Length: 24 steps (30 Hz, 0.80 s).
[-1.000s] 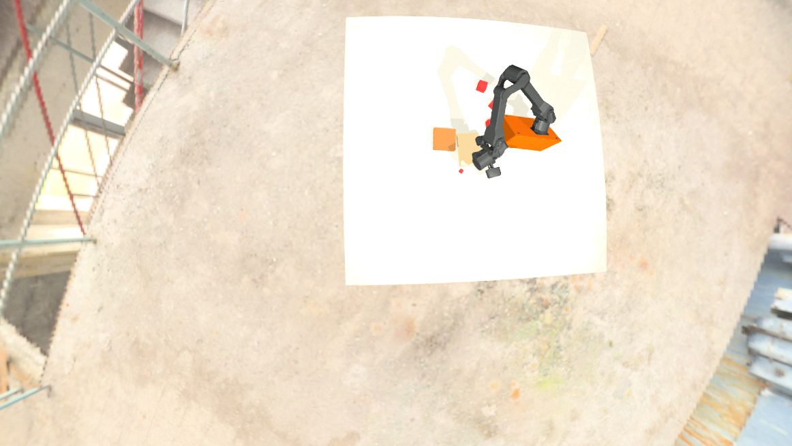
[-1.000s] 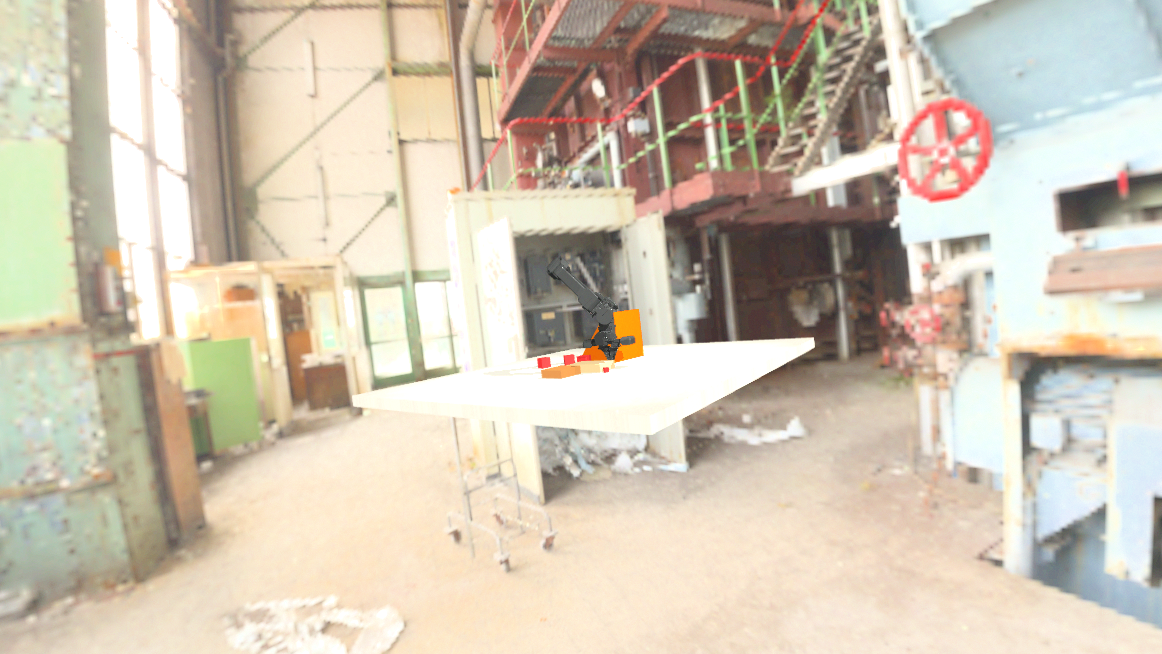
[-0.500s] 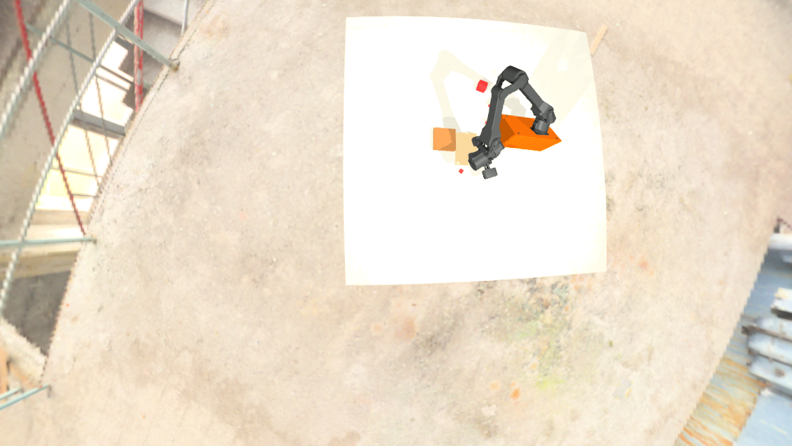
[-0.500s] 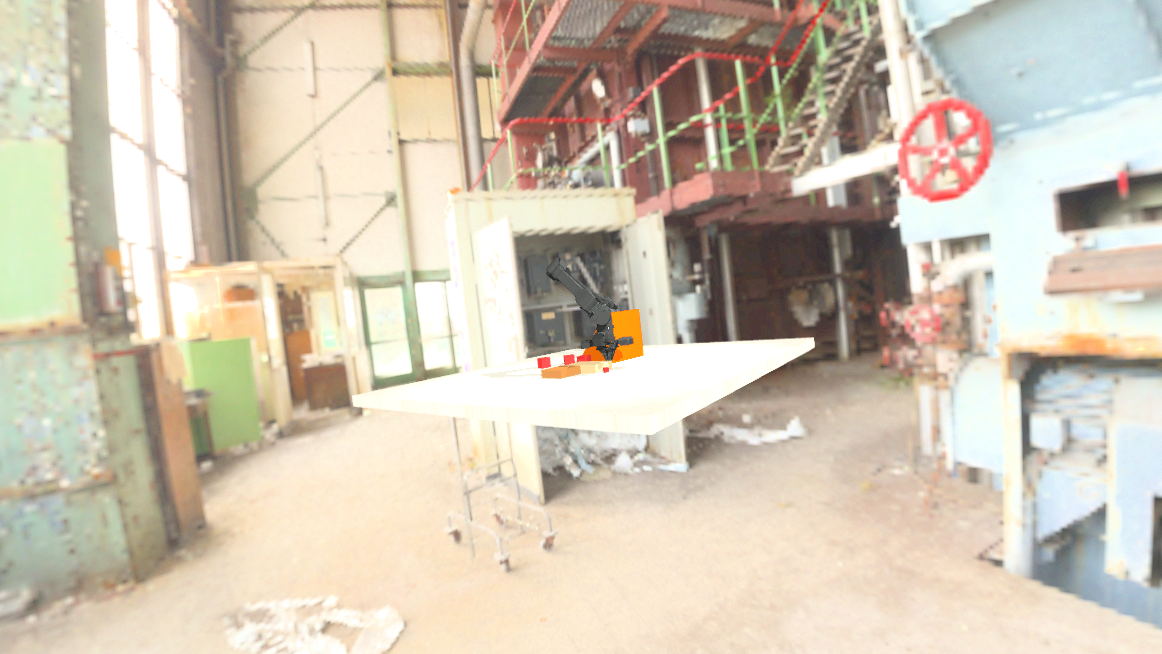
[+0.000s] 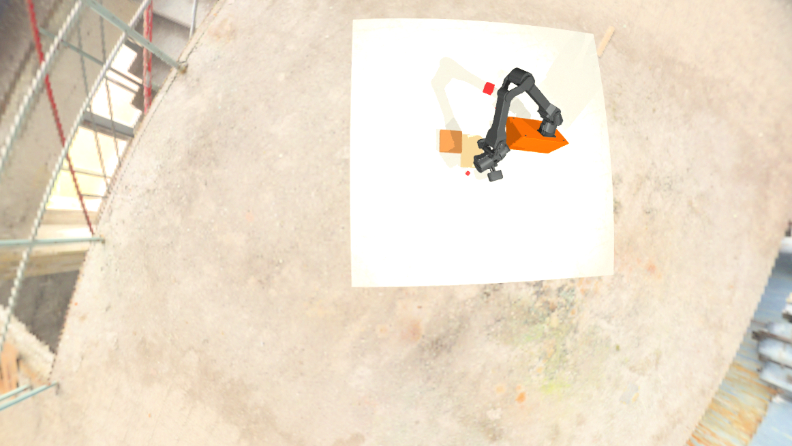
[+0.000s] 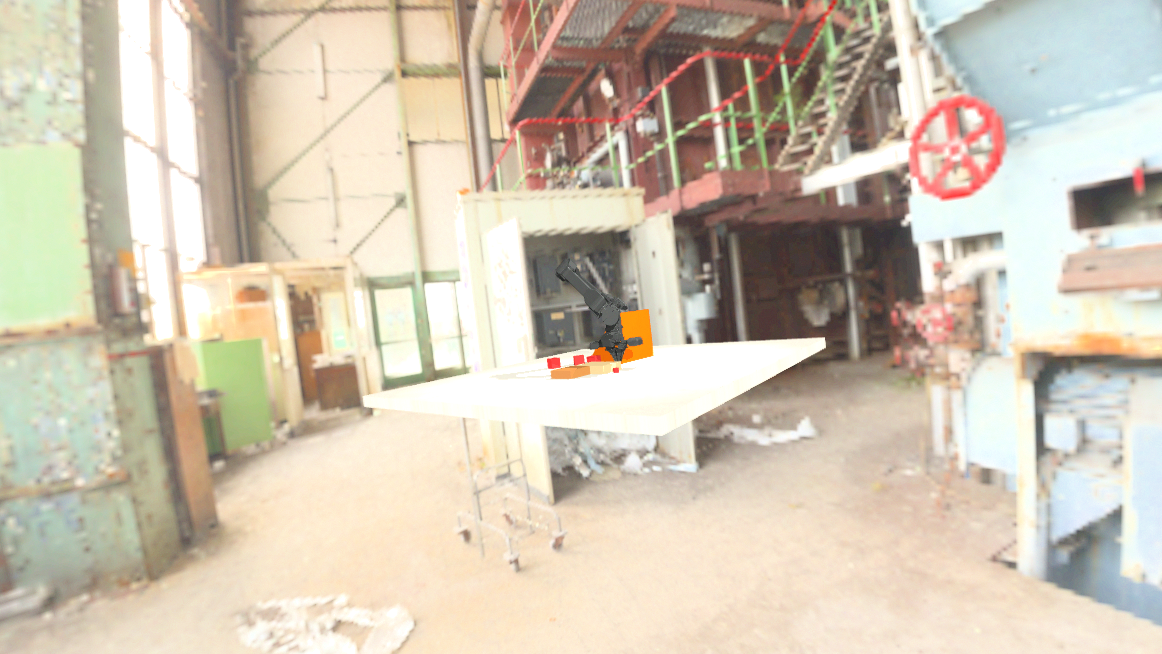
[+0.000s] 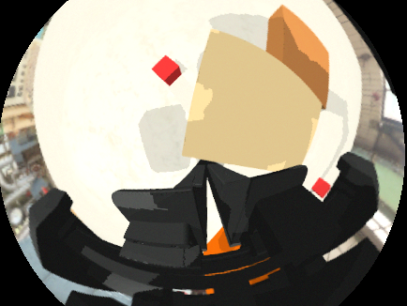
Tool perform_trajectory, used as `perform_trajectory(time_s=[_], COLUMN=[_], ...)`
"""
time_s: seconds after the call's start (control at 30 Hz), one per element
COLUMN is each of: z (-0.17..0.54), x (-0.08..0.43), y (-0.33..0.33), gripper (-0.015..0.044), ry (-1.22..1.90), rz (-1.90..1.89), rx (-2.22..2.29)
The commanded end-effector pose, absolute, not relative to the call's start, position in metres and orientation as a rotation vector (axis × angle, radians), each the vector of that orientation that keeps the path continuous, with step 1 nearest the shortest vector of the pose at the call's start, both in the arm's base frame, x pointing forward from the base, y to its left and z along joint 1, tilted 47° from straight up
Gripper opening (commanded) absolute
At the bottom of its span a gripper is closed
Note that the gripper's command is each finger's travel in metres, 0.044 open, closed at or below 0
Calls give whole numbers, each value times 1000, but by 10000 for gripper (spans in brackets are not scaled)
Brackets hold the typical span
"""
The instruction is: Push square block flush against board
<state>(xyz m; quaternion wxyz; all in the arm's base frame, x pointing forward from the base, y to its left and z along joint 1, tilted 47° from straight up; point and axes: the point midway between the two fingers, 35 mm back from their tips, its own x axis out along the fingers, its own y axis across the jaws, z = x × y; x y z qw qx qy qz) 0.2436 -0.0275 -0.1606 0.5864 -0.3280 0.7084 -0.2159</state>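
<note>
The orange square block point(image 5: 450, 141) point(image 6: 569, 372) point(image 7: 305, 70) lies flat on the table. The tan board point(image 5: 468, 157) point(image 6: 603, 368) point(image 7: 253, 103) lies beside it, on the arm's side. Their facing sides look together or nearly so; a hairline gap cannot be ruled out. In the top view the block's upper edge sits slightly beyond the board's upper edge, so they do not look quite even. My gripper point(image 7: 204, 161) is shut and empty, its fingertips at the board's near side, opposite the block. The top view hides the fingertips under the wrist; whether they touch the board is unclear.
A small red cube point(image 5: 467, 173) point(image 6: 615, 370) point(image 7: 166, 69) lies off the board's lower side. Another red cube point(image 5: 488, 88) point(image 6: 553, 362) lies farther up the white table point(image 5: 399, 232) point(image 6: 520, 411). More red cubes show in the exterior view. The orange base point(image 5: 534, 144) stands behind the arm.
</note>
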Motion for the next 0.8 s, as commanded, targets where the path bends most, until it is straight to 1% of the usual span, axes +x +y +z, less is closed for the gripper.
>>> perform_trajectory(time_s=[0.0,0.77], z=[-159,-153], x=[239,202], y=[-29,-31], gripper=[0,0], ry=[1646,1649], rz=[-509,-509], rx=[-767,-768])
